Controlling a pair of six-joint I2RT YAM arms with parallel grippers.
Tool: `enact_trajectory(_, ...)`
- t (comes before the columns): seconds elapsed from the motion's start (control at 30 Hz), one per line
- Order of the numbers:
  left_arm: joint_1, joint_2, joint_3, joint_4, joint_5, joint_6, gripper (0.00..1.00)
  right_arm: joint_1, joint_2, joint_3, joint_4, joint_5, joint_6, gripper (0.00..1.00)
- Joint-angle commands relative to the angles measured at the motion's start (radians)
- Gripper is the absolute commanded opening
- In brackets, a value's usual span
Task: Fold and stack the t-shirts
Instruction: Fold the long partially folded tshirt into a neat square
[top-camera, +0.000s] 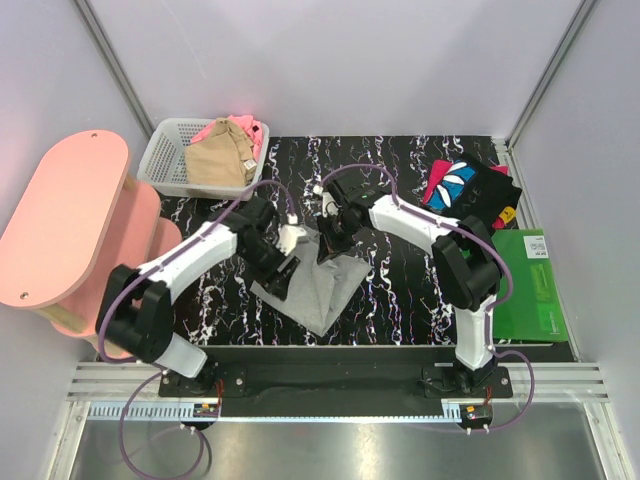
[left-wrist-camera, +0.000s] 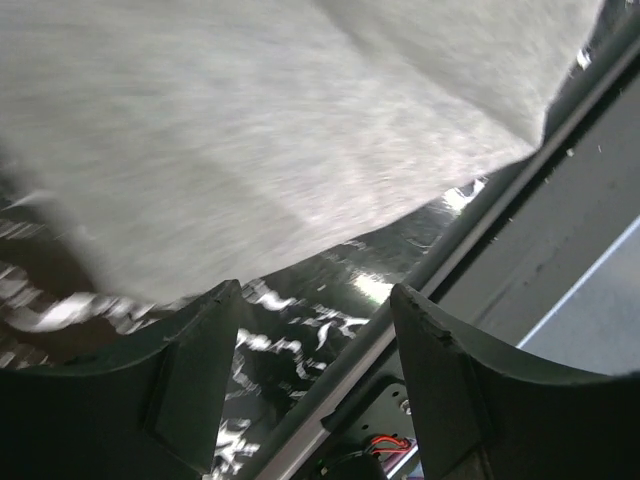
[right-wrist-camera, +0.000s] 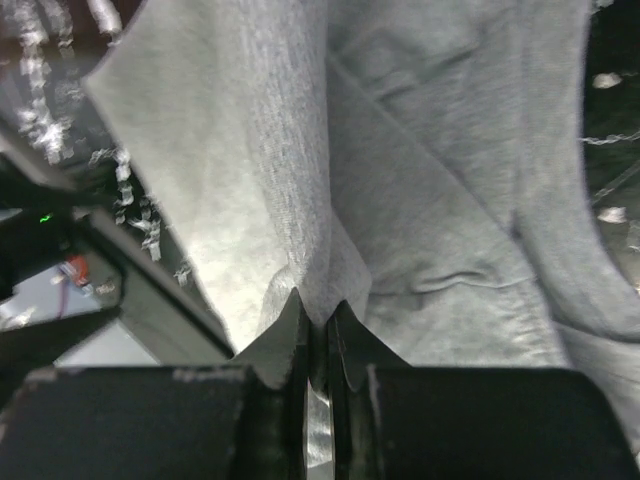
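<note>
Folding the light-grey t-shirt (top-camera: 322, 292) well calls for a taut, level edge before anything is carried over. The shirt lies mid-bench (top-camera: 400, 300), with 1 part raised between the 2 arms. The right tool (right-wrist-camera: 318, 322) is pinched tight on a ridge of the grey cloth. The left tool (left-wrist-camera: 315, 325) stands apart with nothing between its fingers, the cloth just beyond them. My judgement: the left should take a matching corner first, then both lay the edge down flat without dragging.
</note>
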Motion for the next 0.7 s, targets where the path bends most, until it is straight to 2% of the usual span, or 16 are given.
enact_trajectory(0.0,-0.077,0.119,-0.007,0.051,0.051,0.01,0.64,-0.003,0.04,0.066,-0.09,0.133,-0.04,0.04)
enact_trajectory(0.1,-0.089,0.198,0.024,0.059,0.054,0.013,0.64,-0.007,0.062,0.08,-0.098,0.153,-0.05,0.1)
enact_trajectory(0.17,-0.088,0.241,0.041,0.06,0.049,0.007,0.63,-0.012,0.08,0.089,-0.106,0.185,-0.05,0.2)
enact_trajectory(0.23,-0.088,0.295,0.053,0.065,0.046,0.0,0.62,-0.027,0.096,0.103,-0.115,0.213,-0.051,0.22)
enact_trajectory(0.37,-0.088,0.359,0.069,0.079,0.003,-0.011,0.61,-0.079,0.087,0.106,-0.12,0.286,-0.002,0.35)
enact_trajectory(0.4,-0.088,0.373,0.07,0.082,0.0,-0.011,0.61,-0.086,0.074,0.103,-0.12,0.309,0.005,0.41)
enact_trajectory(0.5,-0.086,0.376,0.075,0.09,-0.012,-0.008,0.61,-0.093,0.068,0.1,-0.152,0.472,0.021,0.51)
enact_trajectory(0.53,-0.086,0.371,0.076,0.093,-0.014,-0.008,0.61,-0.093,0.068,0.1,-0.163,0.542,0.021,0.51)
enact_trajectory(0.67,-0.079,0.309,0.104,0.085,-0.017,-0.005,0.61,-0.093,0.012,0.07,-0.178,0.61,0.047,0.56)
